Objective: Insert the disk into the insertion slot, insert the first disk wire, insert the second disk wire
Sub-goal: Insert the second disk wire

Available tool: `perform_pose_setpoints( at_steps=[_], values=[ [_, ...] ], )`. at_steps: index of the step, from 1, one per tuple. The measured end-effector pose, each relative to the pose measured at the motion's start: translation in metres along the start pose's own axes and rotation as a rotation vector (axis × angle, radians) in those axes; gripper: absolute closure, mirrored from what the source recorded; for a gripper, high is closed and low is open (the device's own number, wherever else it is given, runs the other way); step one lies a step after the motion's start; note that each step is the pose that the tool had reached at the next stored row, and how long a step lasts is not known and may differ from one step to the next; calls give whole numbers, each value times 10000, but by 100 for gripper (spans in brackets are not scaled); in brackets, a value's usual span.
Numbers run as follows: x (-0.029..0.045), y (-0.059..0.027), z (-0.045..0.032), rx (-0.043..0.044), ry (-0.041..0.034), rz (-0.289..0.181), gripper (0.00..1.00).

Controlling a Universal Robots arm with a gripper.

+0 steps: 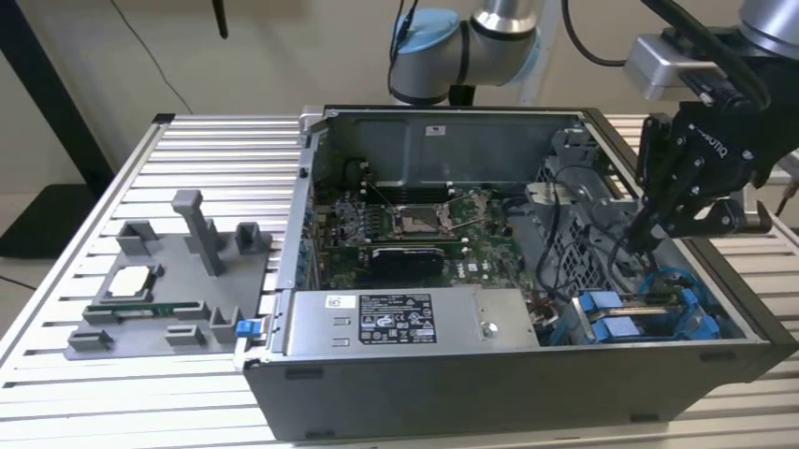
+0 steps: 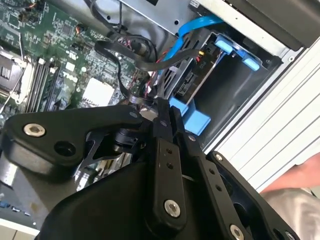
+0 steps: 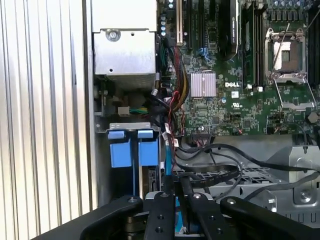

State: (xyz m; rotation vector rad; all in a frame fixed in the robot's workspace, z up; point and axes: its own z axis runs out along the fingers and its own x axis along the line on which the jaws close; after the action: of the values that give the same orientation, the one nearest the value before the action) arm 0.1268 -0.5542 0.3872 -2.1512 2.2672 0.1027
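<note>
The disk [image 2: 191,81] sits edge-on inside the insertion slot [image 2: 240,95], its connector end facing away from the motherboard and its blue frame tabs [image 3: 134,152] showing. In the exterior view the slot [image 1: 631,313] lies at the case's front right corner. My gripper [image 1: 646,236] reaches down into the case just beside the disk's end. Its fingers [image 2: 161,145] stand pressed together on a black disk wire [image 2: 131,59], whose end is hidden behind the tips. A blue disk wire [image 2: 196,26] curves along the bay toward the disk. In the first wrist view the gripper [image 3: 176,184] hangs among black cables.
The open computer case [image 1: 437,117] holds the motherboard [image 1: 413,220] and a grey labelled power-supply box [image 1: 399,320]. A perforated cage [image 3: 235,176] lies close to the gripper. A grey fixture [image 1: 163,290] with parts stands at the exterior view's left. A person's hand [image 2: 300,175] shows beside the case.
</note>
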Motion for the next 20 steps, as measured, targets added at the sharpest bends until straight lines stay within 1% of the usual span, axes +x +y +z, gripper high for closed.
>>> perform_pose_setpoints(
  at_steps=[3,14,20],
  values=[
    [17,4,18,87,-5,-6,100],
    [115,18,69,341,-18,-20,100],
    [176,27,92,433,-23,-26,100]
  ],
)
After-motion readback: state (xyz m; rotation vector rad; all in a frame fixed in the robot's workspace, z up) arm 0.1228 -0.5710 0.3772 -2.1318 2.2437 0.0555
